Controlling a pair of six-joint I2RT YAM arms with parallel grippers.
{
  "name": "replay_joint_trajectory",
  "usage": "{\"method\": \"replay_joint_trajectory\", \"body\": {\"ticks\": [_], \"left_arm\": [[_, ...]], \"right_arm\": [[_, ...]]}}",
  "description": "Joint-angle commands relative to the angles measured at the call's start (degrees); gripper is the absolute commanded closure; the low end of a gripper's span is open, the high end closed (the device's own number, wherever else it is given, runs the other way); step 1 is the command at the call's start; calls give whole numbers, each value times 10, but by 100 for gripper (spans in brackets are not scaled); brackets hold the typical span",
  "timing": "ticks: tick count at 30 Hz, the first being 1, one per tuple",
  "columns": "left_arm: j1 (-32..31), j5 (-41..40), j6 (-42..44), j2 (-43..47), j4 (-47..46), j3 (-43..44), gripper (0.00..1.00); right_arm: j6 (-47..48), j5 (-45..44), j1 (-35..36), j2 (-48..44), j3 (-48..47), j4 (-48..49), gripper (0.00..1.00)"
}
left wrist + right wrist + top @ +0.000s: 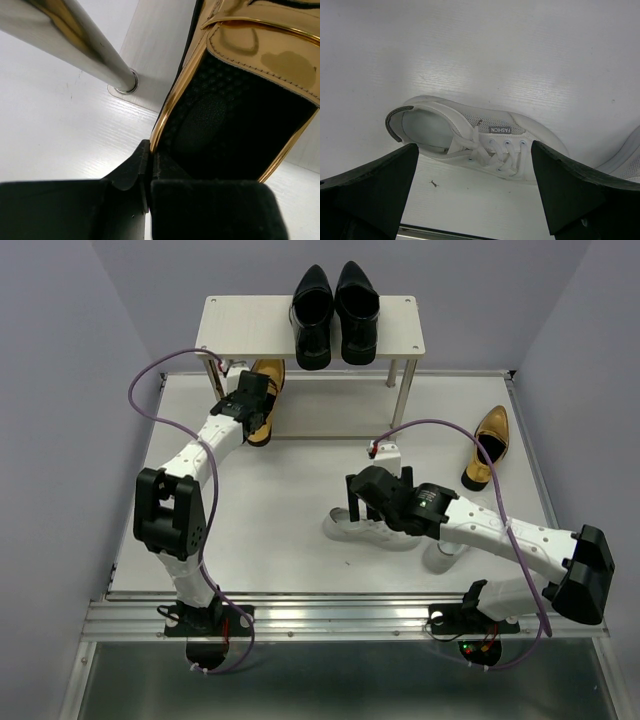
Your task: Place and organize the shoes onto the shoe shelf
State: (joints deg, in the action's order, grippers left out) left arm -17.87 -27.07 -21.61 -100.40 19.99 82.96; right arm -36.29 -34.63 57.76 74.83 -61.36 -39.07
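The shoe shelf [250, 328] stands at the back, with the two black dress shoes [333, 312] on its top board. My left gripper [243, 400] is shut on the side wall of a gold loafer [266, 398] at the shelf's left front leg. In the left wrist view the gripper [150, 150] pinches the loafer's [240, 100] rim next to the leg [75, 40], over the lower board [160, 40]. The other gold loafer [487, 447] lies on the table at right. My right gripper [365, 498] is open above a white sneaker [365, 530], which shows between the fingers in the right wrist view [470, 132].
The second white sneaker [440, 556] lies partly under my right arm; its edge shows in the right wrist view [627, 160]. The table's metal front rail [330, 618] runs along the near edge. Grey walls close in the left and right sides.
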Motion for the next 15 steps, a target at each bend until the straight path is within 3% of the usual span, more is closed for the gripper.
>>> {"method": "replay_joint_trajectory", "body": {"ticks": [1, 2, 7, 9, 10, 15], "left_arm": [[2, -28, -39, 5, -36, 36, 93], [2, -27, -42, 4, -35, 35, 90], [2, -28, -59, 3, -31, 33, 53], [2, -28, -61, 5, -28, 34, 52], [2, -28, -63, 6, -28, 34, 46], [2, -19, -65, 28, -23, 27, 45]], "right_arm": [[-9, -6, 0, -18, -14, -2, 0], [-9, -5, 0, -18, -14, -3, 0], [-8, -5, 0, -21, -17, -5, 0], [-8, -6, 0, -23, -15, -5, 0], [-9, -6, 0, -24, -14, -4, 0], [-14, -5, 0, -25, -10, -7, 0]]}}
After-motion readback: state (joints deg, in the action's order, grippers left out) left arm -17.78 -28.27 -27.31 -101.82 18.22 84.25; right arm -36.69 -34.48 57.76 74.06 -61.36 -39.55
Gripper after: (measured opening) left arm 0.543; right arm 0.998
